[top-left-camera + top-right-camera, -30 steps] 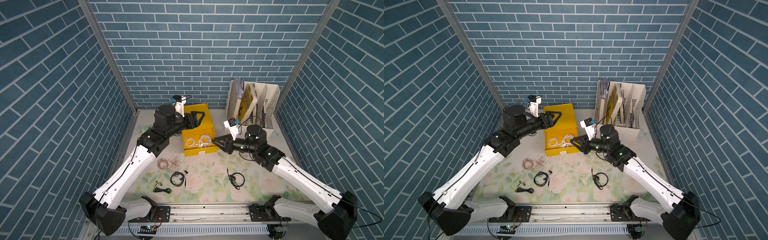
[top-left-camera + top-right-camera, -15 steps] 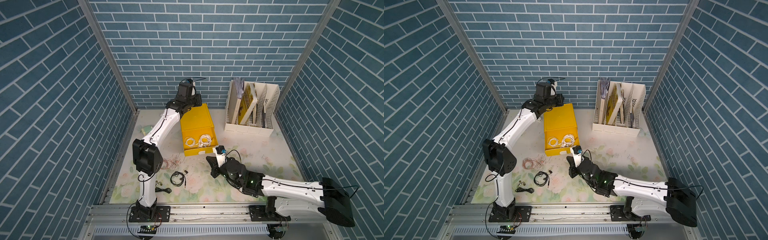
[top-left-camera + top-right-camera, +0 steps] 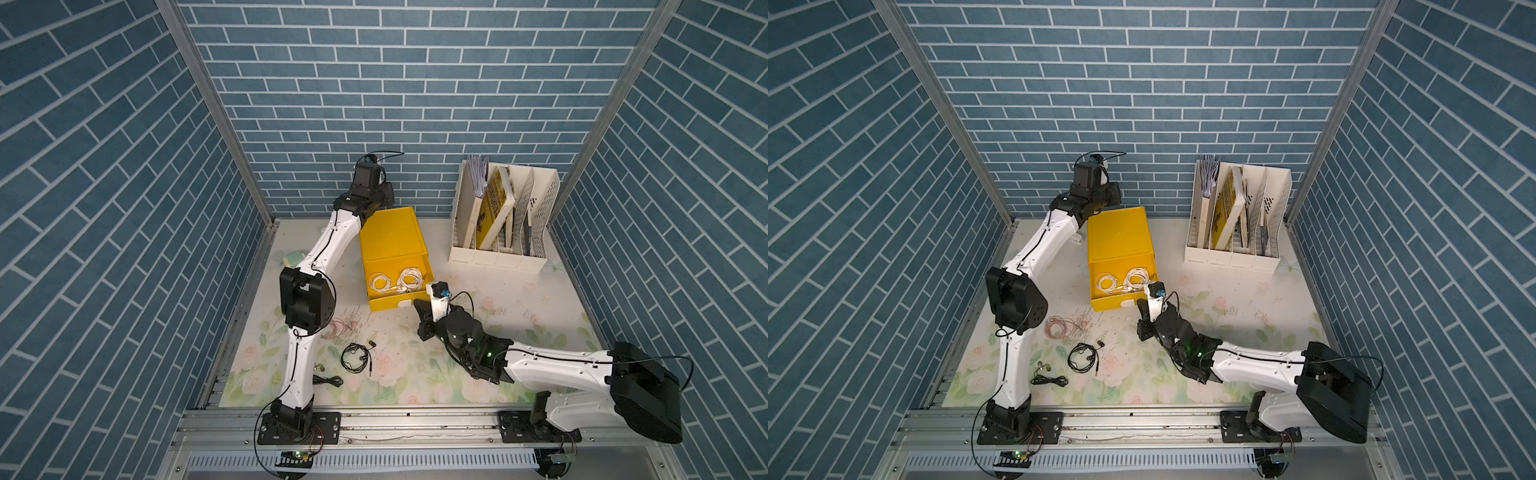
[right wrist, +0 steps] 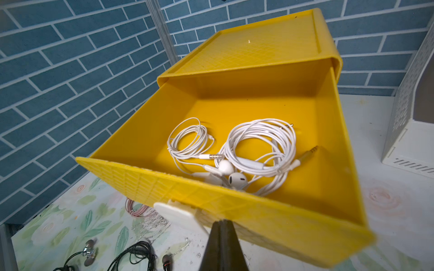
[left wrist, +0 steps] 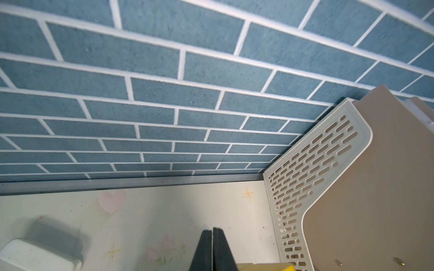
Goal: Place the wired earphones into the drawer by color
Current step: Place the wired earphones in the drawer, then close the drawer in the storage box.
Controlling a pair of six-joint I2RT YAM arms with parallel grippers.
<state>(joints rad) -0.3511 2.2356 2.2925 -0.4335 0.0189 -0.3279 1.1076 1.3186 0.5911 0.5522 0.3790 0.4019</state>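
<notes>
Both arms have come off the cabinet (image 3: 390, 232) since a second ago: the left swung up and back to the far wall, the right folded low across the near mat (image 3: 415, 386). The left jaws, apart then, have closed. Top views: top drawer (image 3: 386, 304) stands pulled out toward the near side, with two white earphones (image 3: 399, 282) coiled inside. Pinkish-copper coil (image 3: 338, 330), larger black coil (image 3: 355, 357) and smaller black coil (image 3: 328, 380) lie on the mat, left of and nearer than the cabinet. A third black set is not made out, possibly under the right forearm. Right gripper (image 3: 417, 304) sits just beside the right end of the drawer front, near the white tab handle (image 3: 404, 304). Left wrist view: left gripper (image 5: 212, 228) has its jaws pressed together and empty, aimed at the wall, with the file rack (image 5: 305, 176) alongside. Right wrist view: right gripper (image 4: 223, 221) is likewise closed on nothing, its tip just short of the drawer front, right of the handle. Risks, as judged: nothing braces the cabinet, so an off-centre push on the drawer could slide or skew it. A sweep of the low right forearm could drag any cable beneath it.
</notes>
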